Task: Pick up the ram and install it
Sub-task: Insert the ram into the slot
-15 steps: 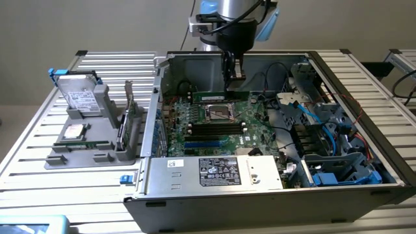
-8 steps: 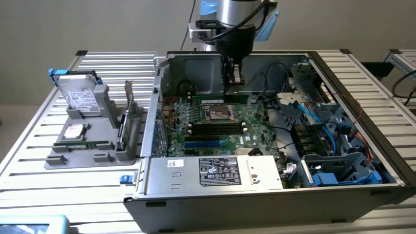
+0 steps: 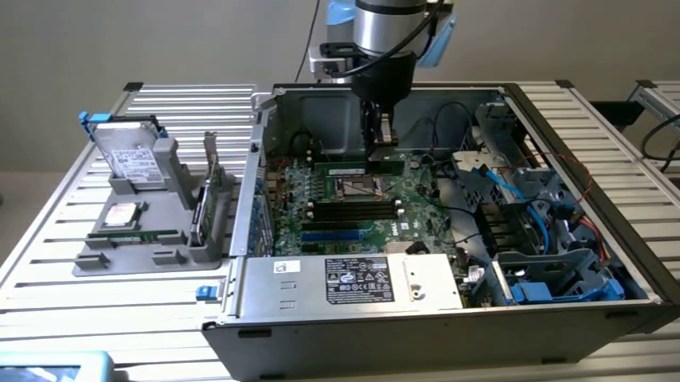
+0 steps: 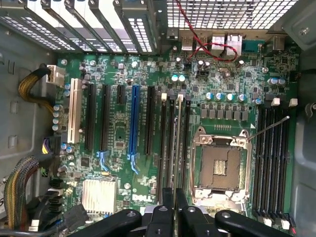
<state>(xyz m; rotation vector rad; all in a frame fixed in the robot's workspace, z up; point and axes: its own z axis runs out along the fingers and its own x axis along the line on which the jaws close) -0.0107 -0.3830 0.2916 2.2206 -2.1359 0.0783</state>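
Note:
The ram (image 3: 361, 169) is a narrow green stick held level inside the open computer case, above the black memory slots on the near side of the CPU socket (image 3: 354, 189). My gripper (image 3: 381, 147) reaches down from above onto the stick's upper edge. In the wrist view the ram (image 4: 177, 143) is seen edge-on, in line with the black memory slots beside the CPU socket (image 4: 219, 165). My gripper (image 4: 175, 195) has its two dark fingers close together with the stick's edge running in between them, so it is shut on the ram. The stick is not yet down in its slot.
A grey holder (image 3: 149, 255) at the exterior view's left carries a silver hard drive (image 3: 127, 155), an upright green expansion card (image 3: 210, 183) and another green stick (image 3: 138, 236). The power supply (image 3: 351, 278) fills the case's near side; blue drive cages and cables (image 3: 552, 278) crowd the exterior view's right.

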